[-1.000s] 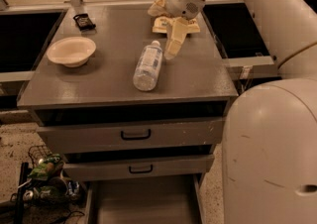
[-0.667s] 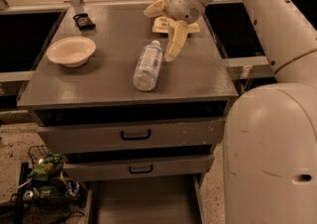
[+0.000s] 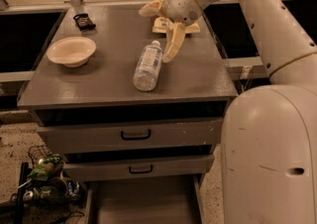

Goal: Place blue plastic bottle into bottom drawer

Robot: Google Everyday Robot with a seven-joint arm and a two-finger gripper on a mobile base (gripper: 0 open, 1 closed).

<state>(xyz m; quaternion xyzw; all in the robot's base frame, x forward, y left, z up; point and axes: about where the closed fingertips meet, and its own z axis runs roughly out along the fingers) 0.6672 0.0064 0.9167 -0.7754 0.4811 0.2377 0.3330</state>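
The blue plastic bottle (image 3: 148, 65) lies on its side on the grey cabinet top (image 3: 99, 82), its white cap pointing to the back right. My gripper (image 3: 162, 27) hovers just behind and right of the cap, open, with one pale finger (image 3: 173, 44) pointing down beside the cap and the other reaching left. It holds nothing. The bottom drawer (image 3: 143, 200) is pulled out at the foot of the cabinet and its flat grey floor shows.
A pale bowl (image 3: 72, 50) sits at the left of the top, a small black object (image 3: 84, 21) behind it. A yellowish snack bag (image 3: 188, 27) lies under the gripper. The two upper drawers (image 3: 136, 136) are shut. A wire basket of items (image 3: 47, 178) stands on the floor at left.
My gripper has shifted slightly lower and to the left, closer to the bottle's cap. The bottle has not moved.
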